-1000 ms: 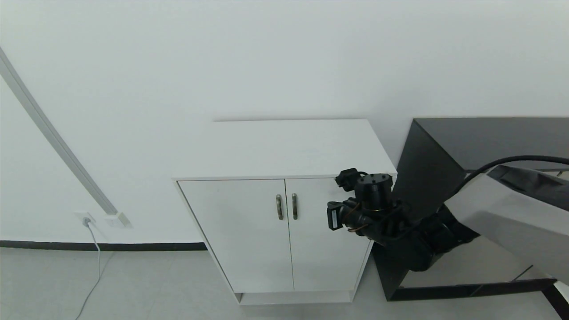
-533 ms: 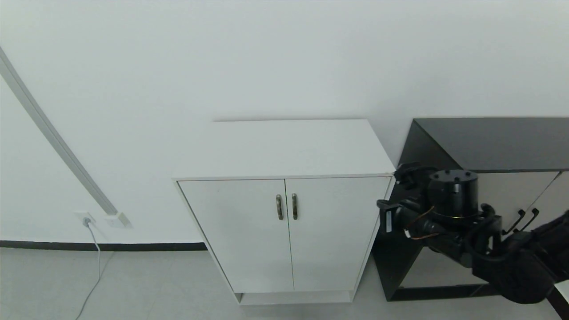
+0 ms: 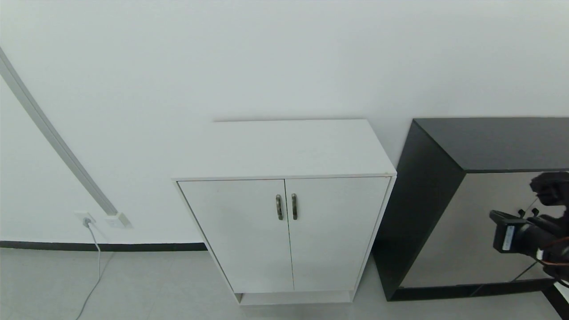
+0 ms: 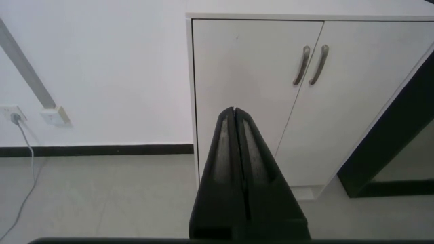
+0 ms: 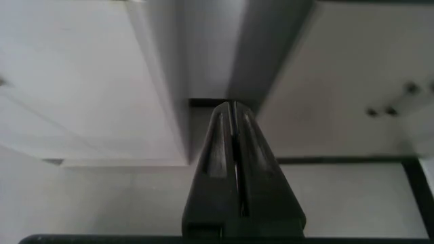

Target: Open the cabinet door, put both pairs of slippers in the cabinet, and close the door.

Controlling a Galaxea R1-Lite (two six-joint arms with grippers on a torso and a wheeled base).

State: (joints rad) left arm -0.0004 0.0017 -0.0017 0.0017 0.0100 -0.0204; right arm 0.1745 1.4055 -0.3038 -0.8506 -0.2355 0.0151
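Cabinet [image 3: 284, 149] doors closed; left claw [image 4: 234, 112] and right claw [image 5: 234, 107] fully closed

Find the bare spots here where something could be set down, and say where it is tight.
The top of the white cabinet is bare, as is the floor between it and the cable. Tight: the gap between it and the black cabinet.
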